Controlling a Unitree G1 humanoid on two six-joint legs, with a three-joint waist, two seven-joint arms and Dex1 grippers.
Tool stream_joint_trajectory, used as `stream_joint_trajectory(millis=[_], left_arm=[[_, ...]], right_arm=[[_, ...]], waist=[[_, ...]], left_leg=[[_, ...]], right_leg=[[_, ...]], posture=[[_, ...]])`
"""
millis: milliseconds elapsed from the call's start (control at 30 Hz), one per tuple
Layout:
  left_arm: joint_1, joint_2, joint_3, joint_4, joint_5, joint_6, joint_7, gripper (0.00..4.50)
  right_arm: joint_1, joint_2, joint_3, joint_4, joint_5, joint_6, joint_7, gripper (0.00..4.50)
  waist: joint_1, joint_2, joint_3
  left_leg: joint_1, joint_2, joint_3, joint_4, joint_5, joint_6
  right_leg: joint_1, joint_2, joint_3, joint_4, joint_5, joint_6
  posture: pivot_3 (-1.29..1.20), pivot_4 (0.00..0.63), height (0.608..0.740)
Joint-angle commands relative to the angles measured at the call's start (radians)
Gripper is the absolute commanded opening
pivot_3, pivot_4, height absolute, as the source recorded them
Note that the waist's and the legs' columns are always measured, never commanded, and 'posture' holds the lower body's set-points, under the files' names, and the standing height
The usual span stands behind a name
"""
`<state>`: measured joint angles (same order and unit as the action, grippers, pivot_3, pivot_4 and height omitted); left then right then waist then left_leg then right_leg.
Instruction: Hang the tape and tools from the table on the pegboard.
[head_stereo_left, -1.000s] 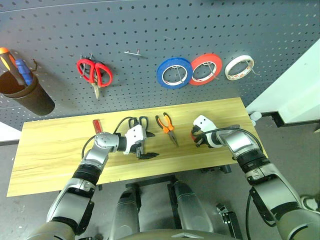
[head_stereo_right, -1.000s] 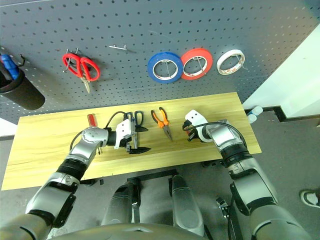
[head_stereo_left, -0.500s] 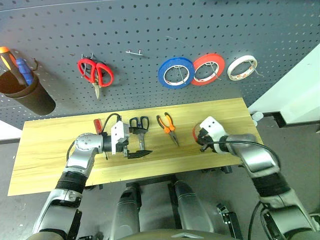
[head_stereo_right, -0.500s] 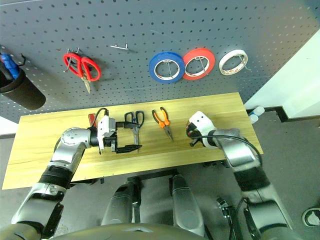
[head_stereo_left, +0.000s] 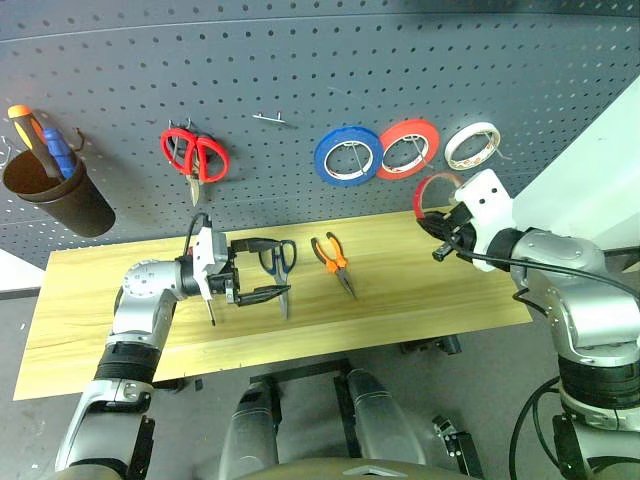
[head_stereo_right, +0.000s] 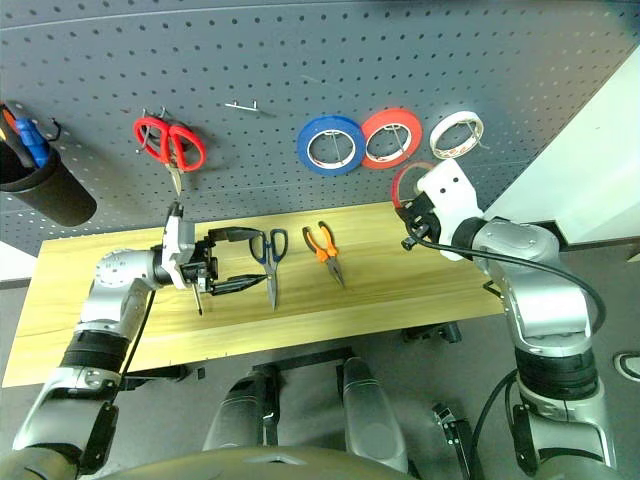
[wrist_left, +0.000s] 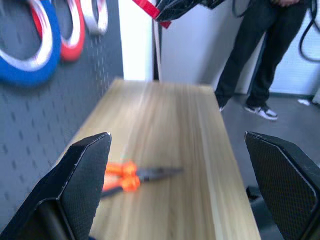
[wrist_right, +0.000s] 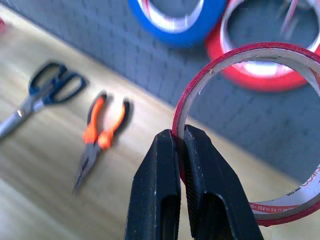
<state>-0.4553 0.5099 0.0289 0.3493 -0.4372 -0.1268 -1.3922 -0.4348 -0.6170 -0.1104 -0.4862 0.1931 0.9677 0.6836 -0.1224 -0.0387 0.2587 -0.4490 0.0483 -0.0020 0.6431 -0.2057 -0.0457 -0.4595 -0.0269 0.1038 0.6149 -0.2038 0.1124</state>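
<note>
Up by the pegboard (head_stereo_left: 300, 60), right gripper (wrist_right: 181, 145) pinches red tape roll (wrist_right: 250, 125) by its rim, free holes just behind; left gripper (head_stereo_left: 262, 270) wide open, empty, nr scissors (head_stereo_left: 279, 262)

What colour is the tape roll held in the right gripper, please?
Red, clearest in the right wrist view: tape roll.

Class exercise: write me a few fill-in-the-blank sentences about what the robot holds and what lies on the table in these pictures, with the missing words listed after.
1. The right gripper is shut on a roll of ___ tape.
2. The left gripper is ___ and holds nothing.
3. The pliers lie on the ___.
4. The scissors beside them have dark ___ handles.

Missing words: red; open; table; blue
</note>
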Motion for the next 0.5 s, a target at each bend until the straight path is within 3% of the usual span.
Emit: stream_joint_trajectory(millis=[33, 500], left_arm=[[-0.033, -0.002, 0.034, -0.061, -0.066, 0.049, 0.002, 4.50], [-0.078, -0.011, 0.085, -0.149, -0.121, 0.147, 0.110, 4.50]], right_arm=[[-0.041, -0.025, -0.045, -0.023, 0.023, -0.033, -0.022, 0.04], [-0.109, 0.008, 0.062, 0.092, 0.033, -0.148, -0.040, 0.04]], waist=[[-0.005, 0.000, -0.005], [-0.008, 0.002, -0.056]], left_leg=[[0.000, 0.000, 0.000, 0.000, 0.000, 0.000], [0.004, 0.000, 0.000, 0.000, 0.000, 0.000]], right_leg=[[0.000, 0.000, 0.000, 0.000, 0.001, 0.001], [0.004, 0.001, 0.000, 0.000, 0.001, 0.001]], posture=[[-0.15, 0.114, 0.740], [-0.10, 0.085, 0.740]])
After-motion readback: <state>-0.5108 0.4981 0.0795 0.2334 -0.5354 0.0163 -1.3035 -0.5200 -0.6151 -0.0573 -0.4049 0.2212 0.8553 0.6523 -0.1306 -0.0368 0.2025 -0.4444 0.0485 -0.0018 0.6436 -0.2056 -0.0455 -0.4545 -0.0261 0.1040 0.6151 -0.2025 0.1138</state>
